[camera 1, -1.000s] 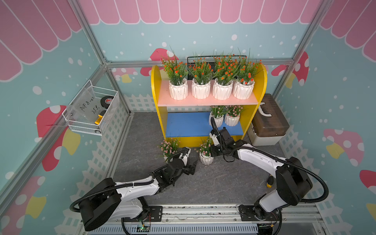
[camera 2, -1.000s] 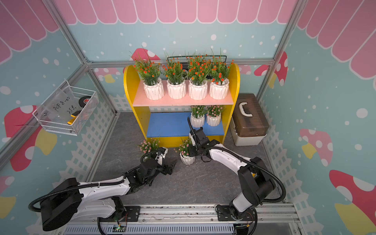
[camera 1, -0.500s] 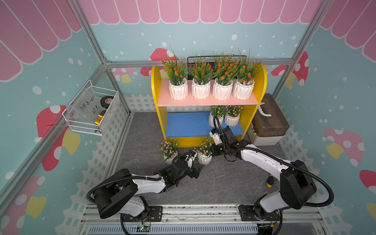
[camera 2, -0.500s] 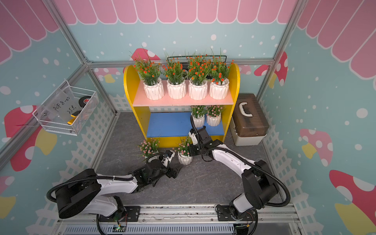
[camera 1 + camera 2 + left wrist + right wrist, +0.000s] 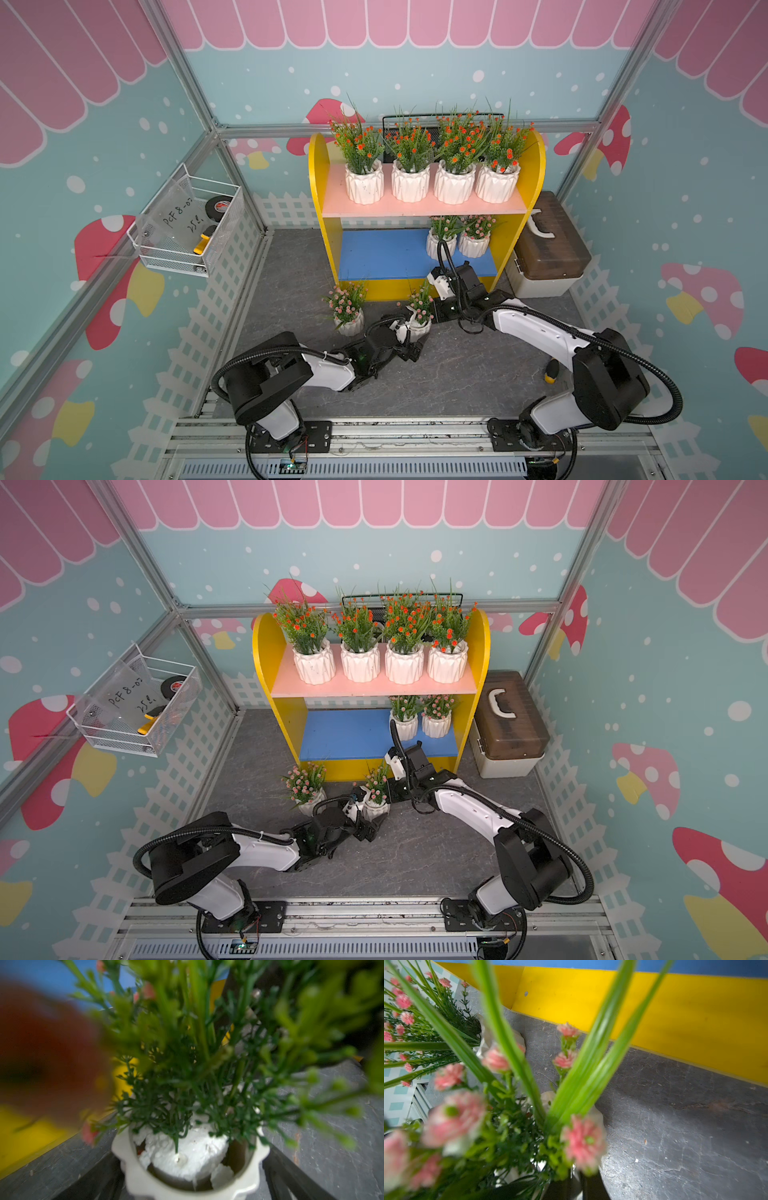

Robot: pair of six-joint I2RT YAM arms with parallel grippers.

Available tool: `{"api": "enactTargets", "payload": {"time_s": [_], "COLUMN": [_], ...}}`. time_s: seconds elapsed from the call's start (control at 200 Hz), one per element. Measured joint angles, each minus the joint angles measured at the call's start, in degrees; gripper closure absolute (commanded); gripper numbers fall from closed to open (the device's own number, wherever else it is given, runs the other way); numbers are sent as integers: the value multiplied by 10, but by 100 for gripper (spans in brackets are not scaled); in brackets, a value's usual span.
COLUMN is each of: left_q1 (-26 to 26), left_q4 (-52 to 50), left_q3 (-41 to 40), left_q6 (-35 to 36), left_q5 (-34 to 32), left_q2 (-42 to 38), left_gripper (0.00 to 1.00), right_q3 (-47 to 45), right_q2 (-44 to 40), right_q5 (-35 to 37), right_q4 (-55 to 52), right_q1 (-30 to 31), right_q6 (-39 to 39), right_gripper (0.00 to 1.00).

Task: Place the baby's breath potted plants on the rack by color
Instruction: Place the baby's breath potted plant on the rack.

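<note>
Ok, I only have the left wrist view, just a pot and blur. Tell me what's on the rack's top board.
Observer: Four orange plants in a row on the pink board.
Operator: Now the blue board.
Observer: Two pink plants, side by side at its right end.
Operator: Report the right hand.
Observer: Shut, right at the sprigs of your pot; whether it pinches a stem, I can't tell.

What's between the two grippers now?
A pink-flowered plant in a white ribbed pot: left gripper straddles it, right gripper sits beside it, in both top views.
</note>
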Motion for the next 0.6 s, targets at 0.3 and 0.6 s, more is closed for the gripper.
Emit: {"api": "enactTargets", "payload": {"time_s": [0.3,0.6], "left_q1": [-8,-13], "left_q4": [49,64], "left_q3": [11,11], "left_q6": [5,7], "left_q5": [-53,-75], "left_q2": [29,37], "left_gripper": [3,11], "right_q3": [-14,-30], "right_q2": [-26,-33], "right_q5": [-13,-16], "right_q4": [16,41], "right_q1": [-3,-3], "right_q6": [14,24], "right_gripper": [100,99]}}
